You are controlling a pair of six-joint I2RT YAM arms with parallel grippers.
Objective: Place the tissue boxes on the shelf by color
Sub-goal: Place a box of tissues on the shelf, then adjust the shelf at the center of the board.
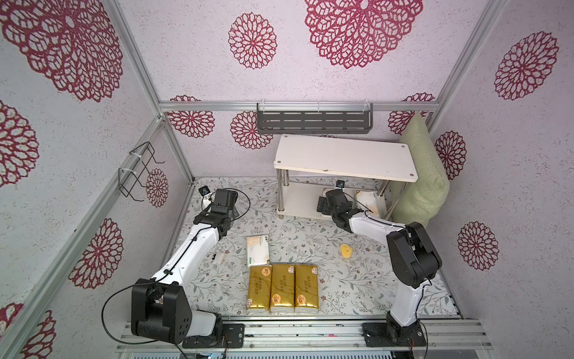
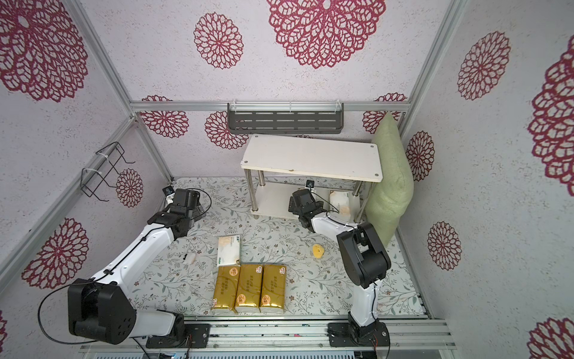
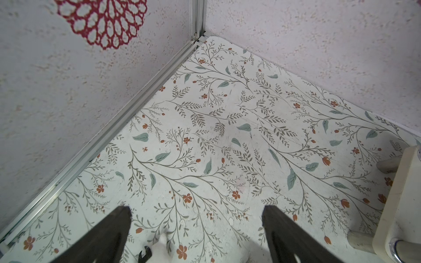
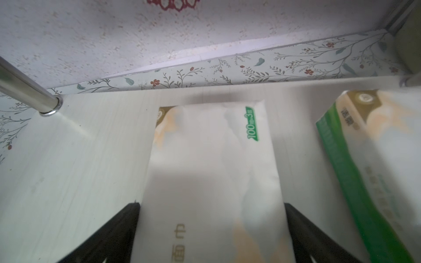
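Draw right end effector [image 4: 211, 205], released with jaws flanking the white tissue box [image 4: 211, 159] lying mid-board on the lower tier of the shelf [image 4: 91, 148] beside a second tissue box [image 4: 376, 148], straight back, without dragging it askew.

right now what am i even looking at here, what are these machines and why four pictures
Two robot arms stand at a flowery table. Two pictures look down from overhead on the whole scene; the other two come from a small camera on each arm's wrist. The left arm hangs over the table's far corner, jaws apart, holding nothing. The right arm reaches into a white shelf; its jaws stand wide either side of a white tissue pack lying on the lower board, beside a second pack. On the table lie a third white pack, three gold packs in a row and a small yellow lump. A green pillow leans by the shelf.
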